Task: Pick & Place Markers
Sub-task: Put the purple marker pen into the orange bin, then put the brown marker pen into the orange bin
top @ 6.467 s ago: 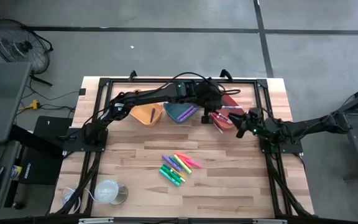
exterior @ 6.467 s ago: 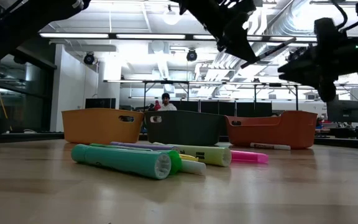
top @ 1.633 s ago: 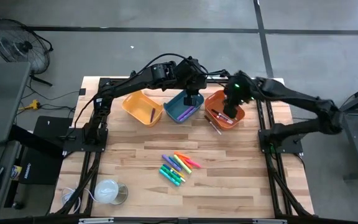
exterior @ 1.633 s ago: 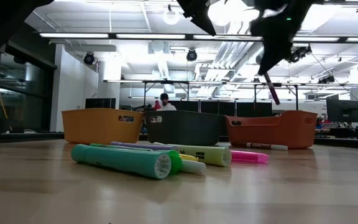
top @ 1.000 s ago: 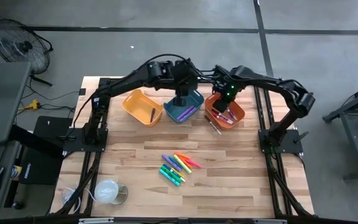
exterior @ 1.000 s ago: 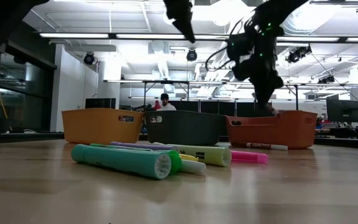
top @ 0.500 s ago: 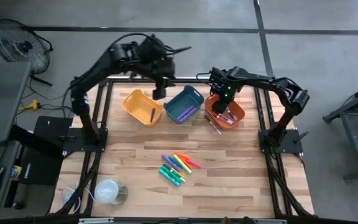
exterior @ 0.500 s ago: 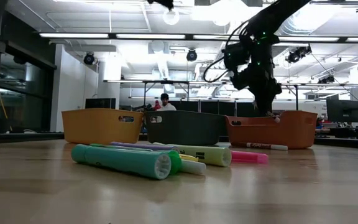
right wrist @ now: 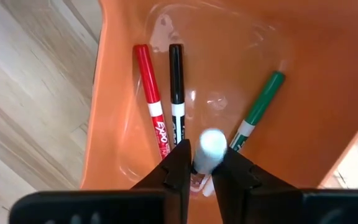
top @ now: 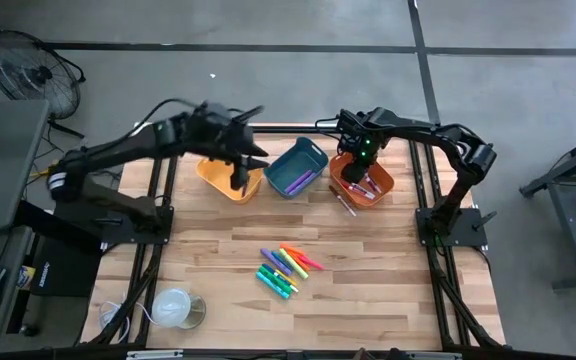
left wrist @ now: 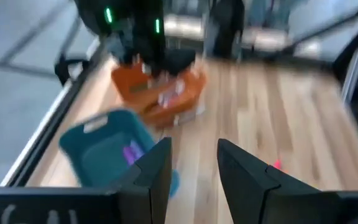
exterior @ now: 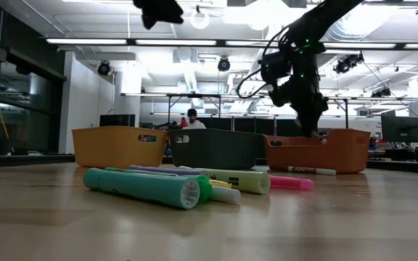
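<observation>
One marker sits end-on between my right hand's near-closed fingers, white cap toward the camera, over the orange bin; red, black and green pens lie below. Left hand is part open, empty, above the yellow bin. Most loose markers lie clustered mid-surface. I judge them light, rigid and smooth, prone to roll; best taken mid-barrel, across the length.
</observation>
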